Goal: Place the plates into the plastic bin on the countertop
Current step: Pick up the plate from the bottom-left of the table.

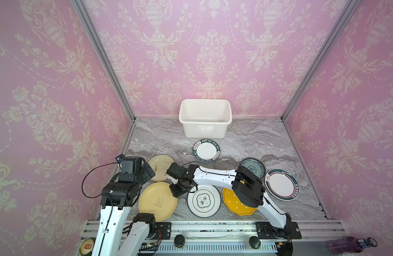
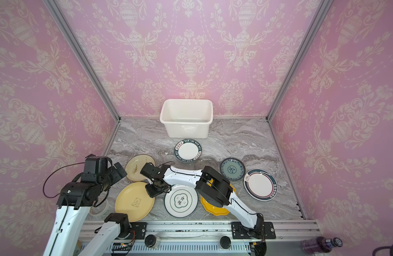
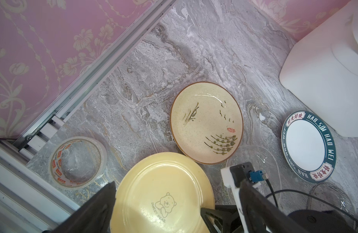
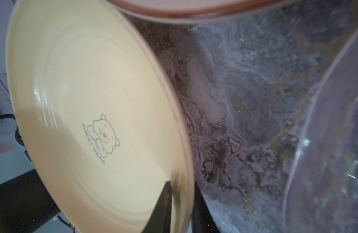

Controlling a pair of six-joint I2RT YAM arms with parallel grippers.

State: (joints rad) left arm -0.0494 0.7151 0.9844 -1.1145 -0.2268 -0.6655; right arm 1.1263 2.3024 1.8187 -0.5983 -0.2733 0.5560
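The countertop (image 1: 257, 137) carries scattered plates (image 1: 206, 151), the plastic bin (image 1: 205, 128) — and a tape roll (image 3: 56, 168).

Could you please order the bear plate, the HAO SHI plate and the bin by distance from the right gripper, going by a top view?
1. Bear plate, front left, its rim in the right gripper.
2. HAO SHI plate, mid-counter.
3. Bin, farthest back.

right tool (image 2: 151, 192) at bear plate (image 2: 133, 202) rim
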